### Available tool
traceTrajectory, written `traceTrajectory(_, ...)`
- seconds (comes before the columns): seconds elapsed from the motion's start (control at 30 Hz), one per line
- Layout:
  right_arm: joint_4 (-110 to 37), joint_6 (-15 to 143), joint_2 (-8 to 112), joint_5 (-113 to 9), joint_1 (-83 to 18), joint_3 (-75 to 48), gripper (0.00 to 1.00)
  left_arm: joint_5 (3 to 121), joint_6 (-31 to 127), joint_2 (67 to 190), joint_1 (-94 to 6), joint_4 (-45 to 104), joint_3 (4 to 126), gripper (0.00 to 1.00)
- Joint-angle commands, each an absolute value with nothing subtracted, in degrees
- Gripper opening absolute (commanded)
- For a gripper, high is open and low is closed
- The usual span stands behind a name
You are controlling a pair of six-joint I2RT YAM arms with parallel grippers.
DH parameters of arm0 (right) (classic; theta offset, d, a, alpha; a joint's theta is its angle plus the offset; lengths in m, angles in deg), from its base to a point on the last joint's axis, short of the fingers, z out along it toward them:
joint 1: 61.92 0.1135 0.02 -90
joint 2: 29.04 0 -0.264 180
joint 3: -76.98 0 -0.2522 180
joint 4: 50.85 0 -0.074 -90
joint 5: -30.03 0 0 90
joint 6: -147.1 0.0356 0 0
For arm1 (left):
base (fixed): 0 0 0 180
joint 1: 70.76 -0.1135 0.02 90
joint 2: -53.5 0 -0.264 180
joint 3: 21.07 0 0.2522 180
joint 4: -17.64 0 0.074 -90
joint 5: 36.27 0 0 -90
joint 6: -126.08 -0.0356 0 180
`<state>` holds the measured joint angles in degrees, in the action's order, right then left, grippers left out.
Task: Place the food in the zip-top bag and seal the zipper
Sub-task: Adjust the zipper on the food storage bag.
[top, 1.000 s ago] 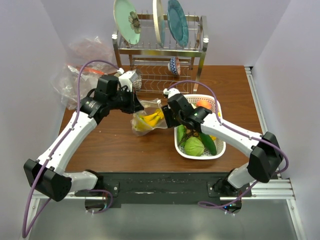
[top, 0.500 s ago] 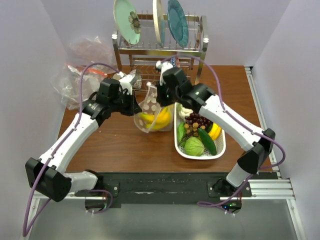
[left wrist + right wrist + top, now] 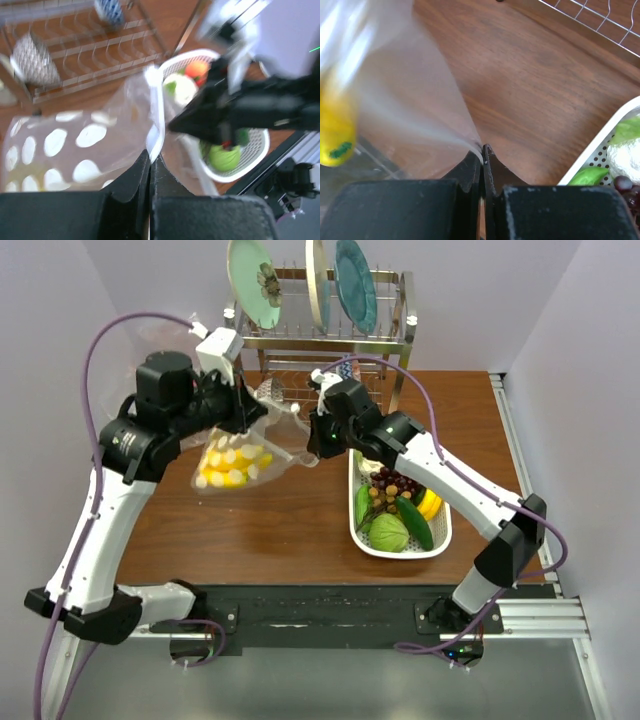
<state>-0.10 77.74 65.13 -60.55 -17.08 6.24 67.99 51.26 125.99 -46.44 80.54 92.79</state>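
zip-top bag (image 3: 262,462) lifted leftward, bananas (image 3: 218,466) inside, dish rack (image 3: 322,340) behind, basket (image 3: 446,526) beside

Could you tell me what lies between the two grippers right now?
The clear white-dotted zip-top bag, holding yellow toy bananas, spans from the left gripper to the right gripper, each shut on its edge; the top external view shows this.

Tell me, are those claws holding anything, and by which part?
Both are shut on the edge of the bag: left claw near one end, right claw at the other. It hangs between them, bananas inside.
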Motion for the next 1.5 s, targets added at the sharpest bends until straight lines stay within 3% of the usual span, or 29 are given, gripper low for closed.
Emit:
traceTrajectory(0.0,1.0,78.7,62.1,-58.2,-17.9,9.0,0.0,64.7,50.4,123.8,-47.4,77.1,78.6,0.0)
traceTrajectory(0.33,-7.4,83.5,64.7,-51.5,-17.8,4.2,0.0,57.8,49.4,121.9,-50.3,75.7,72.1,0.0)
traceTrajectory(0.6,-7.5,83.5,67.8,-50.4,-18.0,6.0,0.0,66.2,48.7,121.8,-57.0,72.2,71.5,0.0)
traceTrajectory(0.67,-7.5,82.6,67.5,-51.2,-18.6,3.1,0.22,74.7,51.1,122.0,-57.0,65.5,64.9,0.0)
traceTrajectory(0.7,-7.3,82.3,66.3,-52.0,-18.8,1.9,0.39,78.2,52.1,122.1,-56.3,62.9,62.2,0.0)
traceTrajectory(0.73,-7.3,81.9,65.6,-52.8,-19.2,-1.2,0.46,78.6,52.9,122.4,-55.7,60.4,59.7,0.0)
traceTrajectory(0.97,-5.3,76.9,51.4,-62.4,-20.9,-14.2,0.66,79.7,55.1,126.6,-51.6,51.6,51.8,0.0)
traceTrajectory(1.2,-2.0,73.8,40.8,-67.5,-26.7,-21.5,0.68,81.6,53.7,126.5,-51.6,50.4,54.0,0.0)
traceTrajectory(1.47,-3.2,71.2,51.2,-72.3,-29.8,-16.1,0.54,84.3,52.7,126.5,-51.6,46.3,54.8,0.0)
